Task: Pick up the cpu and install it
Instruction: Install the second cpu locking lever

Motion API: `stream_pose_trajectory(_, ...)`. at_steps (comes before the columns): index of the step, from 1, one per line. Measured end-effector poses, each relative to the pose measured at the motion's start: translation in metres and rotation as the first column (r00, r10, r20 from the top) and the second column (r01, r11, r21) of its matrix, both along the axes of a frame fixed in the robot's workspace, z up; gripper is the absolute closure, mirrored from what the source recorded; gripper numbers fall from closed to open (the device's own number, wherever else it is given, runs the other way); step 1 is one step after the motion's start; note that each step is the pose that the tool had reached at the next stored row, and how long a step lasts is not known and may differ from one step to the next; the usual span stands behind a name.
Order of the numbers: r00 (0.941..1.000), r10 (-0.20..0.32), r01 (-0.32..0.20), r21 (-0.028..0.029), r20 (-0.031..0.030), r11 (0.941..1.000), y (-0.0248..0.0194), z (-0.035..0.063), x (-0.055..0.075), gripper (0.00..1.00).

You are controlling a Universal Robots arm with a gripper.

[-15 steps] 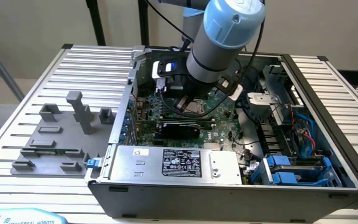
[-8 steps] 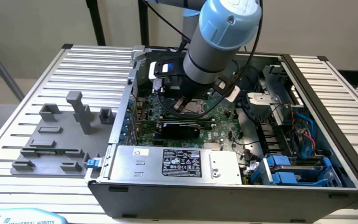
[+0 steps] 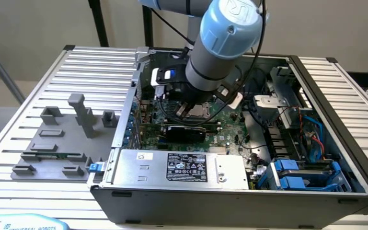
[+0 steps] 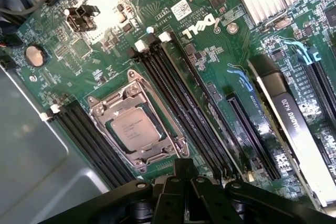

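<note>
Your gripper (image 4: 184,182), fingers closed on nothing, hangs above the motherboard (image 4: 210,51). The chip (image 4: 135,128) lies flat in its socket (image 4: 137,125), just ahead of and below the fingertips, its square top facing up and uncovered.

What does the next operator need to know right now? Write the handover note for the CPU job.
Gripper: shut, holding nothing, poised over the motherboard inside the open computer case.
CPU: lying flat in the socket, inside its metal frame, between the black memory slots.
Done: the chip is picked up and placed in the socket; the gripper is apart from it.
Left: whether the socket frame is clamped down cannot be told from these views; check seating before moving on.
Also on the rig: grey parts tray on the exterior view's left, with a green memory stick in it.
</note>
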State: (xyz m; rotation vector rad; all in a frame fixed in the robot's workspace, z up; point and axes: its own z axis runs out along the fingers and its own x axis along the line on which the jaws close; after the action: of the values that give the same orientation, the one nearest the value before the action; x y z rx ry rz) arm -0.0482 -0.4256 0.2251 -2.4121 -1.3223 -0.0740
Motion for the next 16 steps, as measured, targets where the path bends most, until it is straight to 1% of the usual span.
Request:
stream_pose_trajectory(5, 1.0, 0.0, 0.0, 0.0001, -0.0004, 1.0, 0.0, -0.0008, -0.0005, 0.89)
stream_pose_trajectory(8, 1.0, 0.0, 0.0, 0.0002, -0.0031, 1.0, -0.0012, 0.0038, -0.0005, 0.89)
stream_pose_trajectory(10, 1.0, 0.0, 0.0, 0.0001, -0.0036, 1.0, -0.0014, 0.004, -0.0007, 0.89)
stream_pose_trajectory(13, 1.0, 0.0, 0.0, 0.0, -0.0037, 1.0, -0.0014, 0.0018, -0.0027, 0.89)
stream_pose_trajectory(16, 1.0, 0.0, 0.0, -0.0001, -0.0036, 1.0, -0.001, -0.0027, -0.0054, 0.89)
